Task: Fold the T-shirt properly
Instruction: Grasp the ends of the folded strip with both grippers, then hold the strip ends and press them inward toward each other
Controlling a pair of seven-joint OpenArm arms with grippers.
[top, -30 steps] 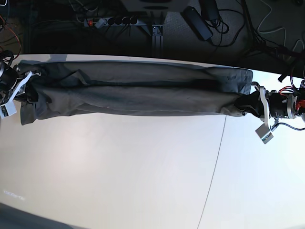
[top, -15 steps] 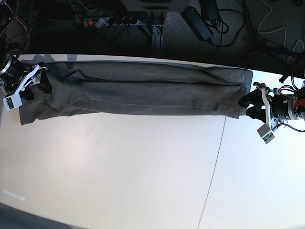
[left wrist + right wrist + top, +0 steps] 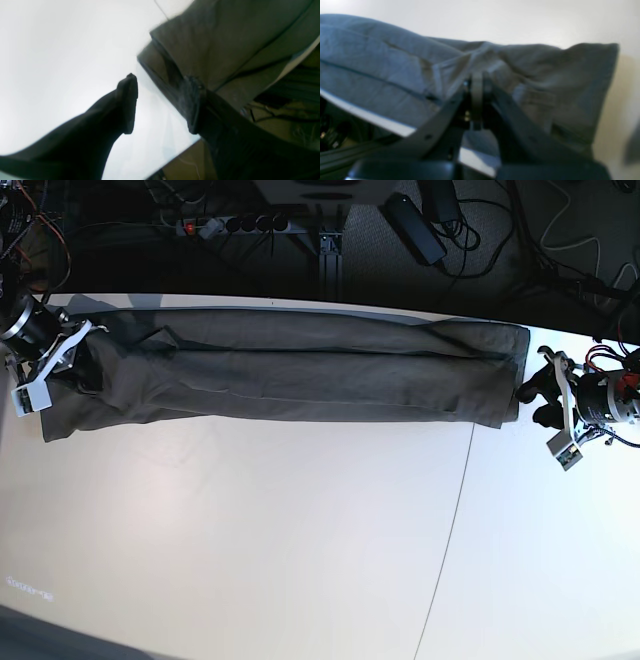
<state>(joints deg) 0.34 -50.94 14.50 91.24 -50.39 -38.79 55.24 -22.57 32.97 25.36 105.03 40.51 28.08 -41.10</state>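
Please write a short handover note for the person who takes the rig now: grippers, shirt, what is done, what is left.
Left gripper: open, just off the T-shirt, holding nothing.
Right gripper: fingers shut together at the shirt's other end; a grip on cloth cannot be confirmed.
T-shirt: lies as a long, narrow band along the far edge of the table.
Done: lengthwise fold.
Left: fold the band crosswise into a compact stack.

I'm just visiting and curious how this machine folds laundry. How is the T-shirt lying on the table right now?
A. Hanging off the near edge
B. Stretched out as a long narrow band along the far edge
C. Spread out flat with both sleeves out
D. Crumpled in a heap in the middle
B: in the base view the T-shirt lies as a long folded strip along the far side of the table.
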